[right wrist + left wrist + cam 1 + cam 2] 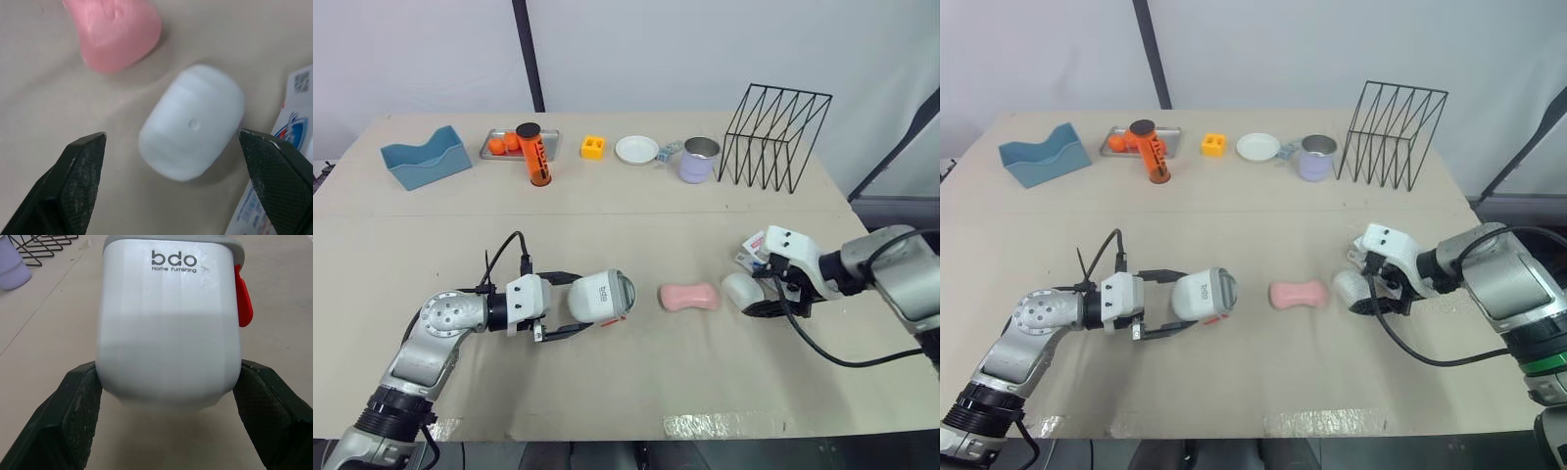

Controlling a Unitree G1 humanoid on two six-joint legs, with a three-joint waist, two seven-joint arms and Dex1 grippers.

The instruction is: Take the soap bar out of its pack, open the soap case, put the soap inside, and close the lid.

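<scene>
Two black fingers (73,416) of the left gripper (585,302) are pressed against opposite sides of the soap case (602,296), a white rounded box with a grey lid rim and a red latch, which is held off the table on its side with the lid closed and facing the table's middle. Across from it, the right gripper (766,299) has its fingers (80,176) spread wide on either side of the white soap bar (193,129), neither pad touching it; the bar lies bare on the table, with its blue-and-white pack (296,122) just beside it on the far side. A pink waisted lump (689,296) rests between the case and the bar, near the bar but apart from it. The bar and the lump sit on a tan table (607,206) with a seam running across it and a strip of shiny tape (705,426) at the front edge. Along the far edge stand a blue bin (426,157), a metal tray (494,152) with orange pieces, an orange canister (535,155) with a black cap, a yellow block (593,147), a white plate (636,149), a lilac mug (699,159) and a black wire rack (775,137). Behind is a pale wall with a dark pole (530,54).
</scene>
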